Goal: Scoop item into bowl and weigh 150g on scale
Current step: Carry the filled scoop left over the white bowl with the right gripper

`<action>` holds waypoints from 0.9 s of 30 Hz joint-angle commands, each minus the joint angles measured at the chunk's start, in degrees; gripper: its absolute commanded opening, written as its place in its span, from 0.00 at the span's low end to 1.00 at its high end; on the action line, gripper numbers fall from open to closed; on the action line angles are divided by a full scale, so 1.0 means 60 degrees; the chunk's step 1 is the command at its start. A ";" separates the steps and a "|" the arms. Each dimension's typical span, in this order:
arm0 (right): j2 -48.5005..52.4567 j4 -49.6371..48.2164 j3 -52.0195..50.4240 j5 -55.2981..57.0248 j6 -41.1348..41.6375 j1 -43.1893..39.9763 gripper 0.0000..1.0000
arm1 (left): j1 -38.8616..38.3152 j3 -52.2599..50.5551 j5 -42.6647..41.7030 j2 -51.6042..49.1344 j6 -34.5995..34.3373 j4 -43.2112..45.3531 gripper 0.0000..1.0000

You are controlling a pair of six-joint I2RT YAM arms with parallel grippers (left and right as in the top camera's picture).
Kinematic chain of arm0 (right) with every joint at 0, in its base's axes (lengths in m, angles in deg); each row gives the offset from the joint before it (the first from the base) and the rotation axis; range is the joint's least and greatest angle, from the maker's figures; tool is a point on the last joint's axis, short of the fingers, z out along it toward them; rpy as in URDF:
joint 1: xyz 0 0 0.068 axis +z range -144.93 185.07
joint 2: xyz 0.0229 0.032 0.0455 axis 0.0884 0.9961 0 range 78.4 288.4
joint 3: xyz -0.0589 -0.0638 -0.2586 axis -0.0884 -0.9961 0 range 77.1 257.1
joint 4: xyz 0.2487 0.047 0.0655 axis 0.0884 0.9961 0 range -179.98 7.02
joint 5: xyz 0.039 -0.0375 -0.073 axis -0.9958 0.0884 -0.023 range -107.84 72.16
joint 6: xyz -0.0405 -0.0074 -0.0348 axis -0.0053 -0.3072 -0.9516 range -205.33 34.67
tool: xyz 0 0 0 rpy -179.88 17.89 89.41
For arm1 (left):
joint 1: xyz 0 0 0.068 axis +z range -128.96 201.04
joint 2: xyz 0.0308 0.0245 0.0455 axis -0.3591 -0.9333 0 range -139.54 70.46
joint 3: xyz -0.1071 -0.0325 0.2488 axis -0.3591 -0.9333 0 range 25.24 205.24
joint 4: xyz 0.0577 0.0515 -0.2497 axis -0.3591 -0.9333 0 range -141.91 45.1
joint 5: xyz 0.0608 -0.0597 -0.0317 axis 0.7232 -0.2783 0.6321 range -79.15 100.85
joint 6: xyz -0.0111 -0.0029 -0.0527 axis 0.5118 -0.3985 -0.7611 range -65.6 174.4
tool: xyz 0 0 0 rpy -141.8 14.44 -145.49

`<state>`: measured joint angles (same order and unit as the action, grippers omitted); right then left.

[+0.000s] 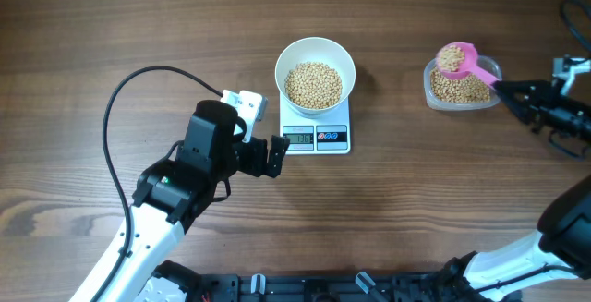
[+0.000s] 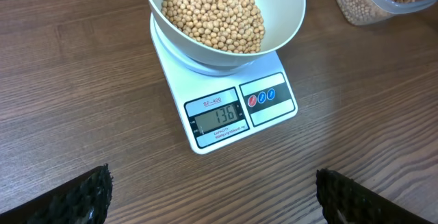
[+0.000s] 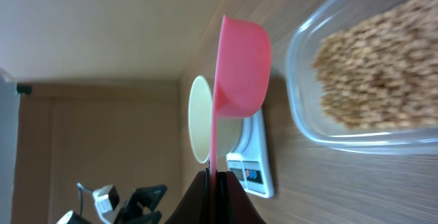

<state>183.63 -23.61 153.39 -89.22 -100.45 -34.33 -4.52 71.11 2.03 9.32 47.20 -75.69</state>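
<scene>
The right claw (image 1: 506, 90), shut on the scoop (image 1: 470, 59) handle, holds loose beans (image 1: 451, 57) above the tub (image 1: 434, 95) near the tabletop's right edge. They are light and roll easily, so the scoop needs keeping level. The bowl (image 1: 288, 51) sits on the scale (image 1: 315, 137); the left claw (image 1: 275, 157) gapes empty.

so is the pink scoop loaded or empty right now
Loaded: the pink scoop carries a heap of beans in the overhead view, at the clear tub's edge.

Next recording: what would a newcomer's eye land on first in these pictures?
The white bowl of beans sits on the scale mid-table, its display reading 136. At the far right, the right gripper is shut on a pink scoop loaded with beans above the clear tub. The left gripper stands open beside the scale.
</scene>
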 commanded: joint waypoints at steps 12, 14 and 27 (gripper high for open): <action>0.0175 -0.0732 0.0277 -0.0798 0.0339 0.3472 0.04 | -0.0007 -0.0036 -0.0040 0.0120 0.0124 0.0022 1.00; 0.0157 -0.1075 0.0474 -0.0758 0.0506 0.3821 0.04 | -0.0007 -0.0036 -0.0040 0.0120 0.0124 0.0022 1.00; 0.0055 -0.2470 0.1803 0.2586 0.1752 0.6124 0.04 | -0.0007 -0.0036 -0.0040 0.0120 0.0124 0.0022 1.00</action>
<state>183.63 -37.58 161.77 -81.13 -90.15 -1.02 -4.52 71.11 2.03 9.32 47.20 -75.71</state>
